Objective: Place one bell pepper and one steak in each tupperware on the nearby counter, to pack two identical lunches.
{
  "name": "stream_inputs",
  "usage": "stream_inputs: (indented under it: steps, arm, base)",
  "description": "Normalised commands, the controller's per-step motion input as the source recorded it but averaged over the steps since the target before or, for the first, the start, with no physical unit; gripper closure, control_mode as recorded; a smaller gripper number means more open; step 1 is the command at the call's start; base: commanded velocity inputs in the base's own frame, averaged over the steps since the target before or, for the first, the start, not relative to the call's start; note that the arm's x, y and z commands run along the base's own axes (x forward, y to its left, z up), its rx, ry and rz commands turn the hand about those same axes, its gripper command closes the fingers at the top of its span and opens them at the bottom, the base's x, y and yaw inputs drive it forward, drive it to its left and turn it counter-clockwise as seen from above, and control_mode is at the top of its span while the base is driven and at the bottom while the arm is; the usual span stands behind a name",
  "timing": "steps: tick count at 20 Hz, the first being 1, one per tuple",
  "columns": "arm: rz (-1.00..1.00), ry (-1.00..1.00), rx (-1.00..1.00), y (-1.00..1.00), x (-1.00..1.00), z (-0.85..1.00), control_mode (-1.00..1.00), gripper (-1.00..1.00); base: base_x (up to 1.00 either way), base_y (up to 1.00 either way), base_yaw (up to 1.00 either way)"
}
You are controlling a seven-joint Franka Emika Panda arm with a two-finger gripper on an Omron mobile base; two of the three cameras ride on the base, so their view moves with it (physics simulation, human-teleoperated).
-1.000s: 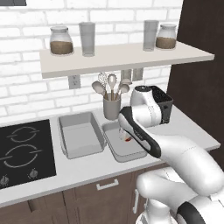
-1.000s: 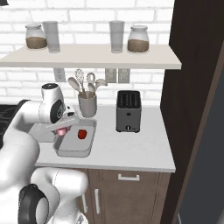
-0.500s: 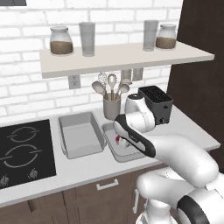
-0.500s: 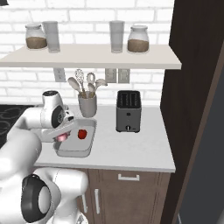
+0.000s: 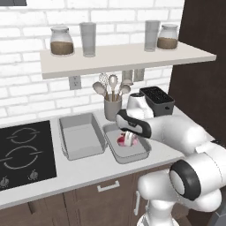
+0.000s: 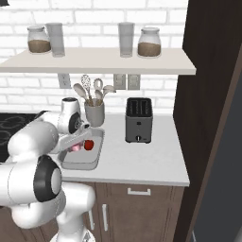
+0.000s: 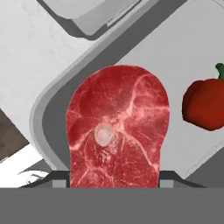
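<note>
Fingers (image 5: 128, 140) partly closed, clamped on marbled pinkish steak (image 7: 117, 127), held over right-hand tupperware (image 5: 115, 151). Seen from left base: 2nd grey tupperware (image 5: 79, 137), smooth, rounded, just beside 1st. Seen from right base: boxy dark toaster (image 6: 138, 120). Seen from hand: glossy red bell pepper (image 7: 204, 104), green stem, lying inside tupperware beside steak.

Marbled steak (image 7: 118, 131) hangs over tupperware (image 7: 52, 113) holding bell pepper (image 7: 204, 105).
</note>
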Motion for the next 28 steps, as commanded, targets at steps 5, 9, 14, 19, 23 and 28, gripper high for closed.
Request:
stream_inputs:
  steps: [5,9,14,19,23,28]
  arm:
    - [0.09,0.22,-0.04,0.03,0.01,-0.44,-1.00,1.00]
    - [0.09,0.00,-0.02,0.06,0.00,-0.54,-1.00,1.00]
    - [0.04,-0.03,0.00,0.00,0.02,-0.08,-1.00,1.00]
    - [0.01,-0.10,0.00,-0.05,0.21,0.00,-1.00,1.00]
    - [0.00,-0.08,0.00,-0.03,0.35,-0.06,-1.00,1.00]
    - [0.00,0.00,0.00,0.00,0.10,-0.35,-1.00,1.00]
  base:
    - [0.00,0.00,0.00]
    - [0.00,0.00,0.00]
    - [0.00,0.00,0.00]
    - [0.00,0.00,0.00]
    - [0.00,0.00,0.00]
    - [0.00,0.00,0.00]
